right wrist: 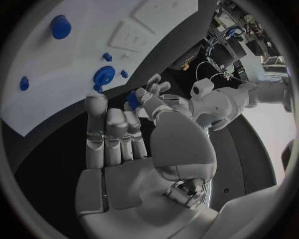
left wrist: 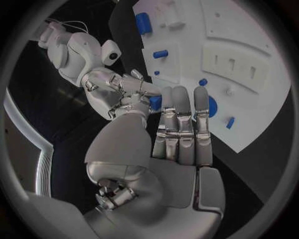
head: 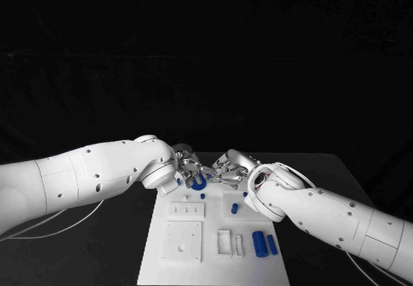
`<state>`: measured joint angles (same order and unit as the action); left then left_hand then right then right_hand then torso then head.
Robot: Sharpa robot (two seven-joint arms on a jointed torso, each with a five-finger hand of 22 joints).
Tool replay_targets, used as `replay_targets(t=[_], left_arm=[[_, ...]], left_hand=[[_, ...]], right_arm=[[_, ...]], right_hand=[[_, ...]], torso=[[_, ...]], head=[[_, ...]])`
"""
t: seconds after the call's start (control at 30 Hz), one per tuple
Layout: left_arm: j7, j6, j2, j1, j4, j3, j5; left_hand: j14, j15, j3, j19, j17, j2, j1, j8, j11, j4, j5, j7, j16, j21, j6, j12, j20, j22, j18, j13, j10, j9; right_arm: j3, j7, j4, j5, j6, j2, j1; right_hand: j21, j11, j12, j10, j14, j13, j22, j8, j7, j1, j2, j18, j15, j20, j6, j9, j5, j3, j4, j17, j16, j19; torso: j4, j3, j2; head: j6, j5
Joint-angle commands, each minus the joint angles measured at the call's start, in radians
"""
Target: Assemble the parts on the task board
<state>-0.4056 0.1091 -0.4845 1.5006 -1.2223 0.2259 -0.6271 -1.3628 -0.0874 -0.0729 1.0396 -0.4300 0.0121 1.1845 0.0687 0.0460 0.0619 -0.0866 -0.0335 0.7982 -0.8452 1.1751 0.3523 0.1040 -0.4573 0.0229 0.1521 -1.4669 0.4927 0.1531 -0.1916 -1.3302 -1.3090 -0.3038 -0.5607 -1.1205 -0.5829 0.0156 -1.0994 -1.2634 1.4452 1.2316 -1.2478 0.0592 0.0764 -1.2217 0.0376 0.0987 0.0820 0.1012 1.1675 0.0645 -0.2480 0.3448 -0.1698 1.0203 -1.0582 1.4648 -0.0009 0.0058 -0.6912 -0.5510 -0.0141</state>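
A small blue part [left wrist: 156,102], judged light, stiff and slippery, is pinched between both hands' fingertips at the board's [head: 166,267] far end.

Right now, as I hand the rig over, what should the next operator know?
Left hand and right hand: fingertips meet over the far end of the task board, with a small blue part between them. I cannot tell which hand grips it.
The blue gear lies on the board by the hands. The small cylinder lies mid-board, and two larger cylinders lie at its near right.
Done: unclear. Left: probably seat the part between the hands, then the cylinders.
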Motion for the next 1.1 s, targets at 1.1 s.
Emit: replay_targets(t=[1.1], left_arm=[[0.036,-0.01,0.003,-0.001,0.005,-0.001,0.05]], left_hand=[[0.006,-0.017,-0.151,-0.022,-0.024,0.055,-0.005,-0.001,0.016,-0.187,-0.315,0.038,0.066,-0.046,0.048,0.062,0.018,-0.053,-0.004,0.019,-0.047,0.373]], right_arm=[[-0.002,0.004,0.01,-0.004,0.007,-0.001,-0.001]], right_hand=[[0.002,0.002,0.003,0.001,0.001,-0.003,0.008,0.003,0.001,0.004,0.011,0.016,0.002,0.001,-0.006,0.0,0.002,-0.018,0.02,-0.003,0.009,0.049]], torso=[[0.0006,-0.0002,0.001]], head=[[-0.008,-0.001]])
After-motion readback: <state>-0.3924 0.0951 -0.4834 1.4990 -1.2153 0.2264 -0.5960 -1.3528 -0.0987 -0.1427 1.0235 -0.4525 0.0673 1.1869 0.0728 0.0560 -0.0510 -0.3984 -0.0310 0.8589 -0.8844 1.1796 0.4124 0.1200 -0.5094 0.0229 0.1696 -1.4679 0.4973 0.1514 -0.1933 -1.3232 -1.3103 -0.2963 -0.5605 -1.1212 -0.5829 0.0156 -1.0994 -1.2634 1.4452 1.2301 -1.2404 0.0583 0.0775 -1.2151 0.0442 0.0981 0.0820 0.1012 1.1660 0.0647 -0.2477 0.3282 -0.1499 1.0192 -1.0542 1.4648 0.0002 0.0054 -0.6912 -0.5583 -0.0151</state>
